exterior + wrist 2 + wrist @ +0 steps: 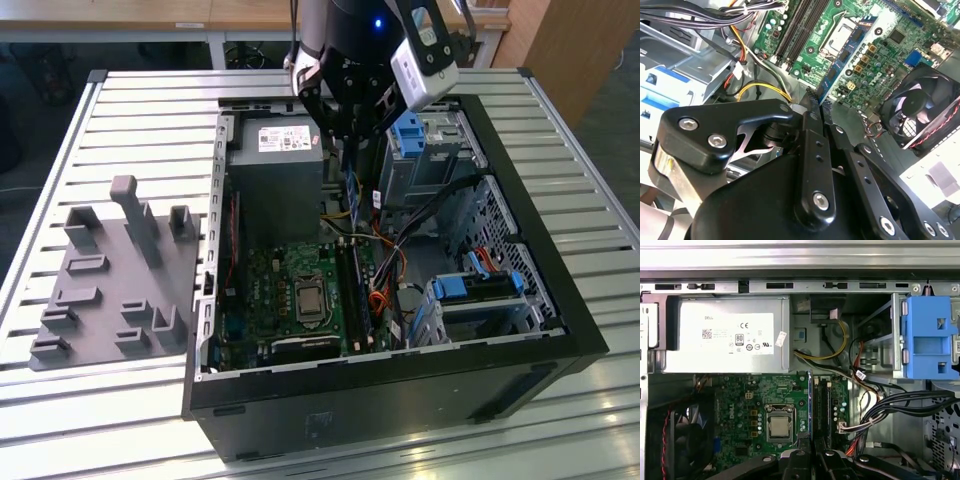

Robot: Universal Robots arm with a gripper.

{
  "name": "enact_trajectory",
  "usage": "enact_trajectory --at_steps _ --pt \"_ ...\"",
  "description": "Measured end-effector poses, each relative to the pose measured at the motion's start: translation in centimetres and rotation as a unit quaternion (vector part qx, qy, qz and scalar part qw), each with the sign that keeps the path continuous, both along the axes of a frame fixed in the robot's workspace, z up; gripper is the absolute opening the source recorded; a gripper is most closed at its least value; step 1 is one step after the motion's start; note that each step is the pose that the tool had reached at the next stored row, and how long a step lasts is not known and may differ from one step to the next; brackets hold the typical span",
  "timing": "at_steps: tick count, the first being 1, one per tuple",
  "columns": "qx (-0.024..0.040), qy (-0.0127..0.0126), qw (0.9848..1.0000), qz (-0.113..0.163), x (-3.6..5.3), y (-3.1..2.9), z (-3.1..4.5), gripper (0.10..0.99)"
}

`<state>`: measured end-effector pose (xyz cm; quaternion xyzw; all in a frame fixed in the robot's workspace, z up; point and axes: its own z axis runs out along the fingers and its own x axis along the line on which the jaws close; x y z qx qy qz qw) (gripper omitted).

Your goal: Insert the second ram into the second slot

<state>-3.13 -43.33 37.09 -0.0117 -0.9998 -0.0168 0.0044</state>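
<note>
The fingers (808, 135) pinch the second ram (850, 52) — seen edge-on, its gripped end hidden — over the motherboard (890, 55)

Grey moulded holder (115, 285) on the slatted table (140, 110) — beside it an open computer case (400, 400), power supply (275, 175) inside.

Second ram (810, 405): edge-on in the first wrist view, a thin blue line; chips and label cannot be made out. Its gripped end is hidden between the closed fingers of the tool (812, 456). Contact between its lower edge and the memory slots (824, 405): cannot tell. Tool body, fan (675, 440) and blue drive bracket (930, 337) are cut off at picture edges.
</note>
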Motion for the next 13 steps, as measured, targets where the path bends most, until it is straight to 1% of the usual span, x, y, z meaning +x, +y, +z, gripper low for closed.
enact_trajectory --at_steps 13 --pt "-0.0002 0.0000 1.0000 0.000 0.00 0.00 -0.75 0.137"
